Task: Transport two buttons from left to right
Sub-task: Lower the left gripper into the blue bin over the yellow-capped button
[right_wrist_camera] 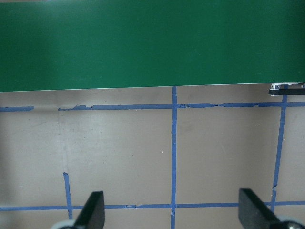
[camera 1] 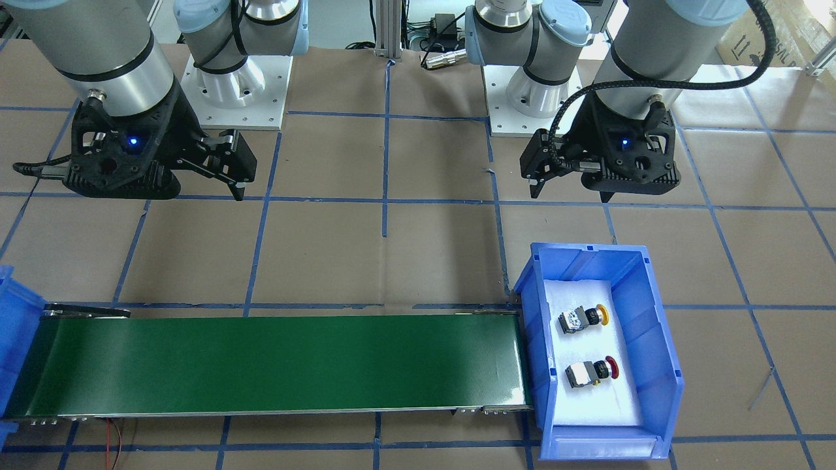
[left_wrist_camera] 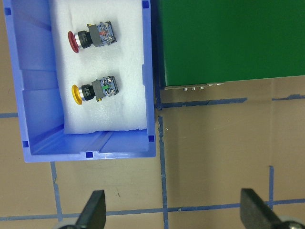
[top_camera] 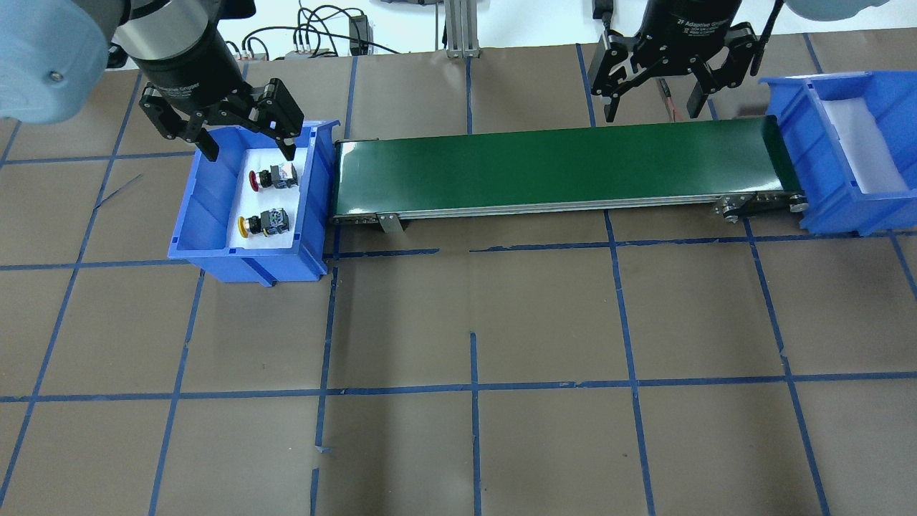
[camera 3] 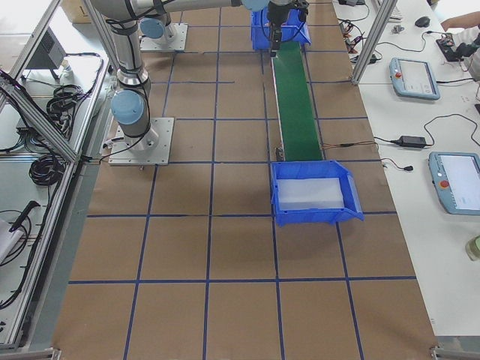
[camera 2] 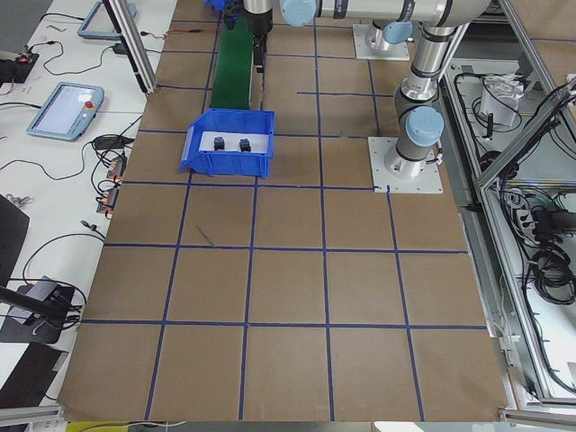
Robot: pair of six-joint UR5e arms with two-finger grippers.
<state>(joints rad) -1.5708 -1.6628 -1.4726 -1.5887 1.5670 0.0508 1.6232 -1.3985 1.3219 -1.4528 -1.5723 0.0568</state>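
Two buttons lie on white foam in the blue bin at the conveyor's left end. The red button lies farther from the robot, the yellow button nearer. Both also show in the left wrist view, the red button and the yellow button, and in the front view, the red button and the yellow button. My left gripper is open and empty above the bin's near side; it also shows in its wrist view and the front view. My right gripper is open and empty on my side of the belt's right part.
The green conveyor belt runs between the two bins. A second blue bin with white foam inside stands at its right end, with nothing in it. Brown table paper with blue tape lines covers the table.
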